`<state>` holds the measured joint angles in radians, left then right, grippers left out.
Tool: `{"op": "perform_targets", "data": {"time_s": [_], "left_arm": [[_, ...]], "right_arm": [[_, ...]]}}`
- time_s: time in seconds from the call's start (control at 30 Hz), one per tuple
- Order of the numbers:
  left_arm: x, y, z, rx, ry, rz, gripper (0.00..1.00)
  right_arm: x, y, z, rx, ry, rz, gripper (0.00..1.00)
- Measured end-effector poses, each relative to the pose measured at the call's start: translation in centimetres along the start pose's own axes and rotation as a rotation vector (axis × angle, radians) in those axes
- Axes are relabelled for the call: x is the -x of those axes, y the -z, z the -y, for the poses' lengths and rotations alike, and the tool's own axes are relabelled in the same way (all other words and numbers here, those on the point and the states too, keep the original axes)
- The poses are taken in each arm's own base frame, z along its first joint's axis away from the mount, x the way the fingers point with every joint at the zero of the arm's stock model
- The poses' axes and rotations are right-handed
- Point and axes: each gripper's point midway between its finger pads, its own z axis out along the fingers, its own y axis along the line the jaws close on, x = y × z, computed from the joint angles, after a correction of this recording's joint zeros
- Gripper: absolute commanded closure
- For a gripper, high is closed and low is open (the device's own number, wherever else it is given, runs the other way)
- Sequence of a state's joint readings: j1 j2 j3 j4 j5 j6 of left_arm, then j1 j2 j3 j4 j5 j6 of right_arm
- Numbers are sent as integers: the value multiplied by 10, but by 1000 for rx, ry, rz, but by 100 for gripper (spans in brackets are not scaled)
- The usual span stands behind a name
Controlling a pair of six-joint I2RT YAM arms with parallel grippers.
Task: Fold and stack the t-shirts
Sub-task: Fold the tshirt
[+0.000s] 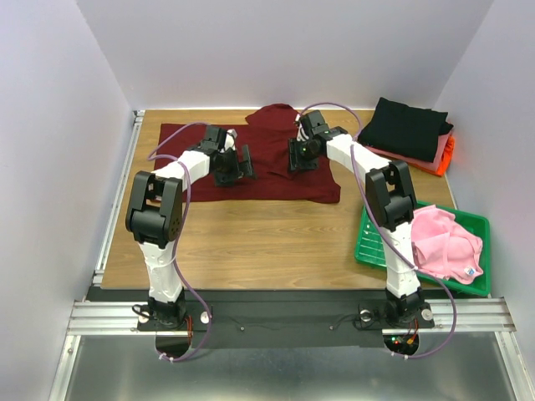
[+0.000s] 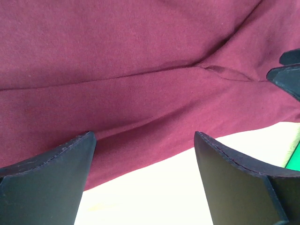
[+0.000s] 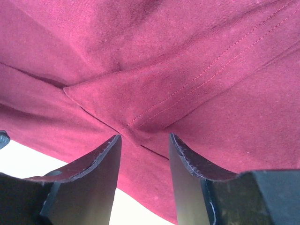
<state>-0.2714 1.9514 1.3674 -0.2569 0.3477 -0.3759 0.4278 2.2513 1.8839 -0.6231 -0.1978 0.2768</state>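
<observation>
A dark maroon t-shirt [image 1: 267,154] lies spread flat across the far middle of the table. My left gripper [image 1: 234,164] is open just above its near left hem. In the left wrist view the wide-apart jaws [image 2: 145,138] frame the maroon cloth [image 2: 140,84] and its edge. My right gripper [image 1: 301,157] is open low over the shirt's right part. In the right wrist view its jaws [image 3: 144,137] straddle a stitched fold in the cloth [image 3: 154,103] without pinching it. A light pink t-shirt [image 1: 443,238] lies crumpled in the tray.
A green plastic tray [image 1: 368,238] sits at the near right. At the far right is a stack with a black folded tee [image 1: 405,125] over a salmon one [image 1: 414,159] and an orange one [image 1: 449,154]. Grey walls enclose the wooden table [image 1: 251,242].
</observation>
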Motion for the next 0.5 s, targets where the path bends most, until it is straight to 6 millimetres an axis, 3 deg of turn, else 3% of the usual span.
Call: {"op": "perform_targets", "data": {"time_s": [0.5], "left_arm": [[-5, -3, -5, 16, 10, -7, 1]], "right_arm": [[-9, -7, -11, 23, 1, -25, 52]]}}
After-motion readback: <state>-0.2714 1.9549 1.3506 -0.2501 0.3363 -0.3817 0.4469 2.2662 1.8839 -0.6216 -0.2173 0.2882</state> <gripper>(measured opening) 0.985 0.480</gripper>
